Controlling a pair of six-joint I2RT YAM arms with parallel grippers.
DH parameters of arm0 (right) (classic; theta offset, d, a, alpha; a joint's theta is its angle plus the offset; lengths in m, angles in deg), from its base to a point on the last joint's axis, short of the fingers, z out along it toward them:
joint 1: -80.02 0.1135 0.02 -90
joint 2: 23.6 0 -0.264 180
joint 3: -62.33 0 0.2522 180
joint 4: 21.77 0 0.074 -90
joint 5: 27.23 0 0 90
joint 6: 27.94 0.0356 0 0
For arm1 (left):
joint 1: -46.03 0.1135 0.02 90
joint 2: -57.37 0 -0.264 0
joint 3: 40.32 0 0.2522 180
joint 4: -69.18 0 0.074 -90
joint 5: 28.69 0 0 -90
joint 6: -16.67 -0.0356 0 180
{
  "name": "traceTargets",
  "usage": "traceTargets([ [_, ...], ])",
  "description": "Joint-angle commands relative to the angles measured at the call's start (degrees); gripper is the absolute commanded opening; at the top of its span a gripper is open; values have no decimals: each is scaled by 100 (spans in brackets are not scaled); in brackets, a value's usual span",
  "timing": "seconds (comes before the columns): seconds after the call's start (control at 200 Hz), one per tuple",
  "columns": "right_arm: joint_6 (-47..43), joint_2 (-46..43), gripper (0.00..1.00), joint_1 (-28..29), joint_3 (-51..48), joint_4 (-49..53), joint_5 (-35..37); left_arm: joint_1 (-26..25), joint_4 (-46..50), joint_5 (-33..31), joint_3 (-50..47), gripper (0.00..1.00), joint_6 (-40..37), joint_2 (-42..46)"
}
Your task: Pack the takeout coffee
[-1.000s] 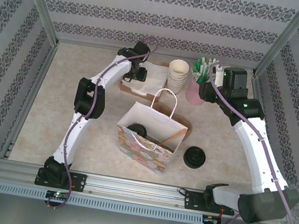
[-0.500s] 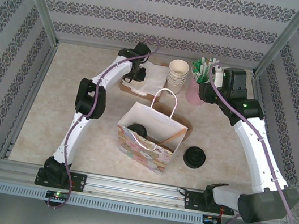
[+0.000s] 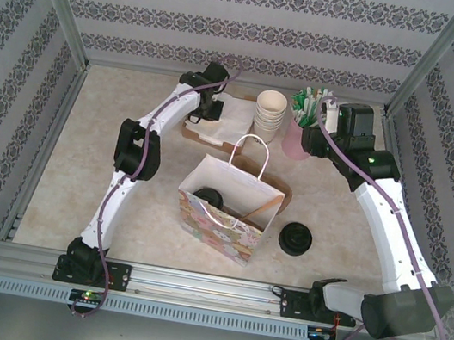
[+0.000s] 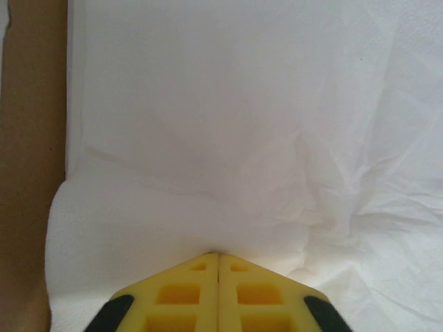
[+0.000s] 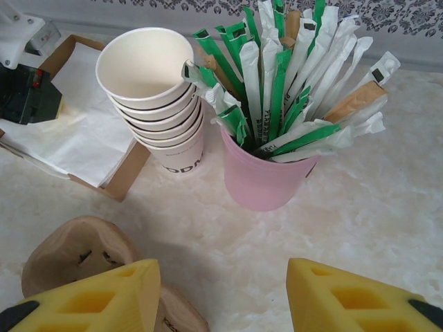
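The takeout coffee (image 3: 208, 196) stands inside the open patterned paper bag (image 3: 219, 225) in the middle of the table; only its black dome lid shows. At the back, my left gripper (image 3: 206, 114) is down on the white napkins (image 4: 228, 124) in a brown tray (image 3: 191, 133). Its yellow fingers (image 4: 187, 294) are shut, with the top napkin bunched and pinched at their tips (image 4: 219, 254). My right gripper (image 5: 223, 277) hangs open over bare table, just short of the pink cup (image 5: 266, 181), with nothing between its fingers.
A stack of cream paper cups (image 5: 154, 104) stands beside the pink cup of wrapped straws and stirrers (image 5: 291, 76). A squat black lid pile (image 3: 296, 238) sits right of the bag. A brown moulded cardboard cup carrier lies by my right gripper's left finger.
My left gripper has closed on the top napkin. Neither arm has visibly moved, and the right gripper stays open.
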Motion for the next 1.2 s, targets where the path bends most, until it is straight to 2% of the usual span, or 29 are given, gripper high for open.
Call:
traceTargets([
  [0.0,-120,-46,52,-26,-94,-20,-94,-38,-71,-141,174,31,-105,65],
  [0.075,-94,-23,52,-25,-119,-27,-119,-37,-149,-137,170,44,-100,29],
  [0.125,-86,-1,52,-20,-134,-27,-147,-41,-188,-144,173,49,-101,3],
  [0.245,-92,48,52,-11,-164,-20,-180,-44,-265,-145,190,56,-118,-100],
  [0.385,-74,114,53,0,-151,-20,-207,-36,-272,-143,312,56,-143,-267],
  [0.575,-57,171,52,21,-129,11,-225,-44,-226,-176,450,43,-209,-438],
  [0.854,-72,163,52,37,-77,42,-197,-44,-235,-207,464,7,-275,-460],
  [1.009,-83,114,53,44,-77,44,-189,-49,-65,-196,655,0,-233,-412],
  [1.194,-111,32,53,54,-33,37,-215,-46,-51,11,670,0,-118,-7],
])
